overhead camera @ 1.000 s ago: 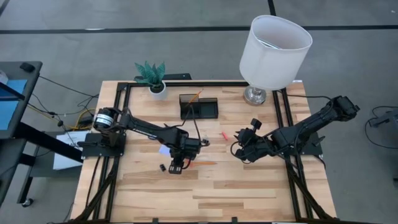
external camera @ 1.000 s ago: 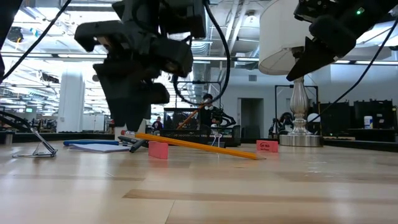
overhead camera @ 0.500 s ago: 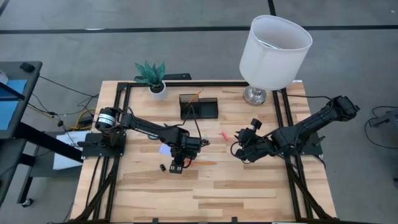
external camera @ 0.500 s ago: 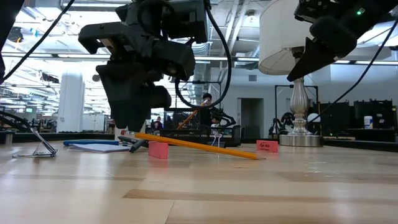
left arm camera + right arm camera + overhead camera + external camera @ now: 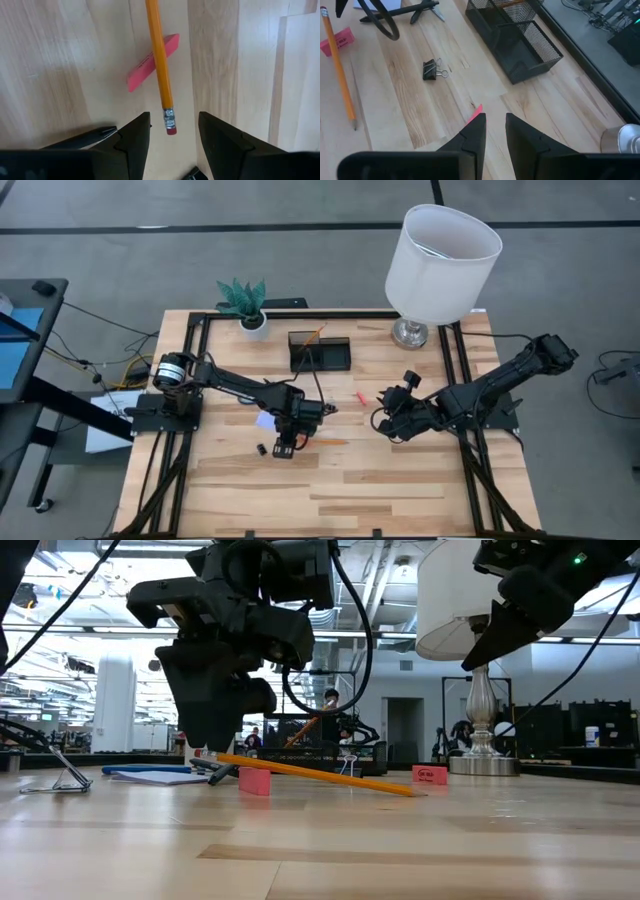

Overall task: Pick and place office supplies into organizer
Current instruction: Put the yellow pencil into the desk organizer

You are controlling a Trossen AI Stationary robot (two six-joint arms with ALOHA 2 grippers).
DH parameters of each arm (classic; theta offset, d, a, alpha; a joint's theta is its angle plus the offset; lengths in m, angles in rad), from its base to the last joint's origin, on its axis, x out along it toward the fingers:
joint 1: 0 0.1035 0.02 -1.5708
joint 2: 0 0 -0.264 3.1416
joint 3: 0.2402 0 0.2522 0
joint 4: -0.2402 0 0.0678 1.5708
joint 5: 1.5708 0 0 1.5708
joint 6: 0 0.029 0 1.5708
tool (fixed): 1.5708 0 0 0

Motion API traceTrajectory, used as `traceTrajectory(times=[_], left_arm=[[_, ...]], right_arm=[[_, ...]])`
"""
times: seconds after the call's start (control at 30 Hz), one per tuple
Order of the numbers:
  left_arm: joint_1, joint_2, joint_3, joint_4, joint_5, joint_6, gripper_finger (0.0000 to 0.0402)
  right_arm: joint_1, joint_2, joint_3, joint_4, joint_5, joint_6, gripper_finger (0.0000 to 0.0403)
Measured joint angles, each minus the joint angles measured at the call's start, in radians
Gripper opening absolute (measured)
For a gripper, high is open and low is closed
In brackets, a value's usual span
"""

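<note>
In the high view, the left gripper (image 5: 283, 446) is hovering at the centre of the worktop (image 5: 330, 490), over the end of an orange pencil (image 5: 325, 442); the right gripper (image 5: 385, 423) is waiting right of centre, near a small pink-red piece (image 5: 359, 397); the black organizer (image 5: 320, 352) is standing in the upper middle, between a potted plant (image 5: 245, 303) and a white lamp (image 5: 440, 255).

In the low view, the left gripper (image 5: 212, 735) is hanging just above the pencil (image 5: 315, 774), which is leaning across a pink eraser (image 5: 254, 780); a second eraser (image 5: 430, 775) is lying to the right.

In the left wrist view, the fingers (image 5: 135, 140) are standing apart, released, holding nothing; the pencil's eraser tip (image 5: 170, 130) is showing between them, and the pencil is crossing the pink eraser (image 5: 150, 61).

In the right wrist view, the fingers (image 5: 475, 134) are sitting close together with a narrow gap, grasping nothing; a black binder clip (image 5: 431, 69) is lying at centre, the mesh organizer (image 5: 515, 42) at upper right.
</note>
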Motion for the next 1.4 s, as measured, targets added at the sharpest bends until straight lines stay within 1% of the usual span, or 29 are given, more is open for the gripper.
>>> traceTrajectory(times=[0.67,0.73,0.87,1.23,1.4], left_arm=[[0.0,0.0,0.0,0.001,-0.004,0.0,0.016],[0.0,0.0,-0.01,0.019,-0.001,0.0,0.016],[0.007,0.0,-0.034,0.041,0.023,0.0,0.016],[0.014,0.001,-0.04,0.057,0.035,0.007,0.016],[0.02,0.042,-0.039,0.064,0.086,0.009,0.016]], right_arm=[[0.0,0.0,0.0,0.0,0.0,0.0,0.0067],[0.0,0.0,0.0,0.0,0.0,0.0,0.0067],[0.0,0.0,0.0,0.0,0.0,0.0,0.0067],[0.0,0.0,0.0,0.0,0.0,0.0,0.0067],[0.0,0.0,0.0,-0.001,0.0,0.001,0.0067]])
